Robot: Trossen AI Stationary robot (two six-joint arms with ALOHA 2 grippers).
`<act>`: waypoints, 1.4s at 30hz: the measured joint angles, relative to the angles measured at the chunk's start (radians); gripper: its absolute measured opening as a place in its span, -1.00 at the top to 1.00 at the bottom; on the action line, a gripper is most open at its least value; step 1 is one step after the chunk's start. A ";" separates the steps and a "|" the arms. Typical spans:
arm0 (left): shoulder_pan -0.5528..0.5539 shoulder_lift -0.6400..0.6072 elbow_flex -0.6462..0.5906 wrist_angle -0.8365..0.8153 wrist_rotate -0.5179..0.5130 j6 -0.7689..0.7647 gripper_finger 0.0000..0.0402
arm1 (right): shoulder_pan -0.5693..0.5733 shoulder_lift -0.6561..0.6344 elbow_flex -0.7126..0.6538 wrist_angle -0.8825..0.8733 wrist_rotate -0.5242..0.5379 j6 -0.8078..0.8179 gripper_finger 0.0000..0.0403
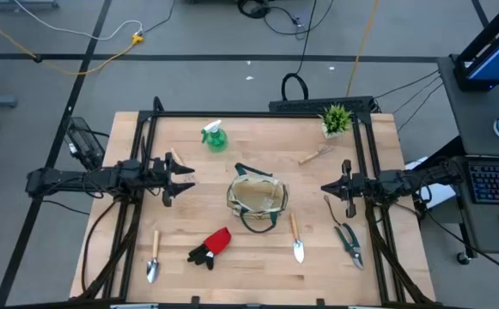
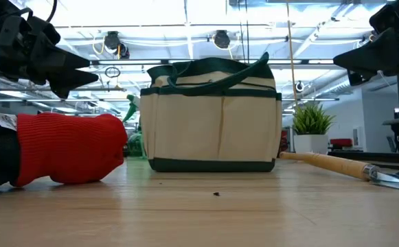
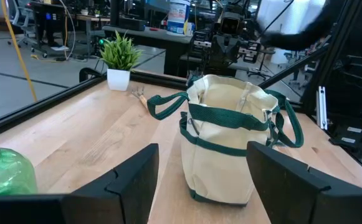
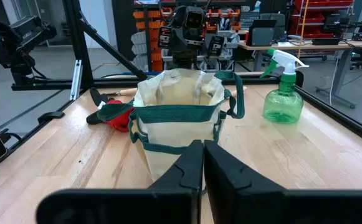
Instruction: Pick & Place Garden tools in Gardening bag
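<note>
The tan gardening bag (image 1: 258, 199) with green trim stands upright at the table's middle, its mouth open. Around it lie the garden tools: a green spray bottle (image 1: 215, 137) at the far left, a wooden-handled rake (image 1: 315, 154) at the far right, one trowel (image 1: 154, 257) near left, a red-black glove (image 1: 210, 247), a second trowel (image 1: 296, 239) and pruning shears (image 1: 347, 240) near right. My left gripper (image 3: 202, 180) hovers open left of the bag, pointing at it. My right gripper (image 4: 204, 162) hovers shut right of the bag, also pointing at it.
A small potted plant (image 1: 336, 118) stands at the far right corner. A black frame (image 1: 258, 113) runs along the table's far edge and sides. Bare wood lies between each gripper and the bag.
</note>
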 joint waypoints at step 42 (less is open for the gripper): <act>0.000 0.000 0.000 0.000 0.000 0.000 -0.24 | 0.000 0.005 -0.007 0.225 0.025 -0.422 0.96</act>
